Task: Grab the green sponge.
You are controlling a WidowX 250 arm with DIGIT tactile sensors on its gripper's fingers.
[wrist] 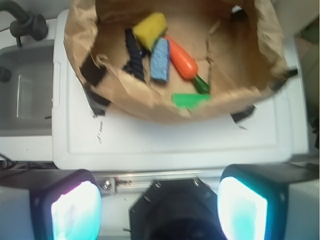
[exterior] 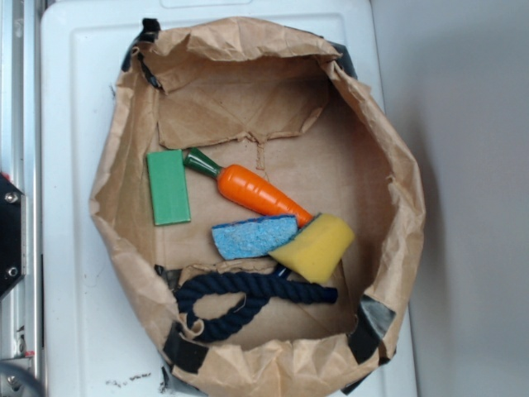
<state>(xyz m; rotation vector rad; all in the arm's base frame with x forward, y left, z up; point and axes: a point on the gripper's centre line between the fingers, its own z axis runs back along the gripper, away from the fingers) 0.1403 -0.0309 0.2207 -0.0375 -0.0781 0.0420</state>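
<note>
A brown paper bag [exterior: 397, 207], folded down into a shallow open basin, is seen resting on a white plastic surface [exterior: 74, 99]; black tape patches [exterior: 372, 322] are stuck along the bag's rim. All places below are given relative to the toy carrot [exterior: 260, 192], which lies diagonally near the middle of the bag floor in the exterior view, its dark green stem [exterior: 201, 162] pointed to the upper left.

The green sponge [exterior: 169, 188] is found lying flat just left of the carrot, its upper right corner close beside the stem (whether the two actually touch cannot be made out). A blue sponge [exterior: 252, 237] is placed directly below the carrot, its upper edge against the carrot's underside. A yellow sponge [exterior: 316, 246] is set below and to the right of the carrot, next to its tip and overlapping the blue sponge's right end. A dark blue rope [exterior: 248, 299] is looped further below the carrot, under both of those sponges.

In the wrist view the gripper [wrist: 159, 207] is seen at the bottom edge, well apart from the carrot and outside the bag, beyond the white surface's near edge. Its two fingers [wrist: 75, 210] are spread wide apart with nothing held between them. A grey sink basin [wrist: 25, 95] is visible to the left of the bag in that view.
</note>
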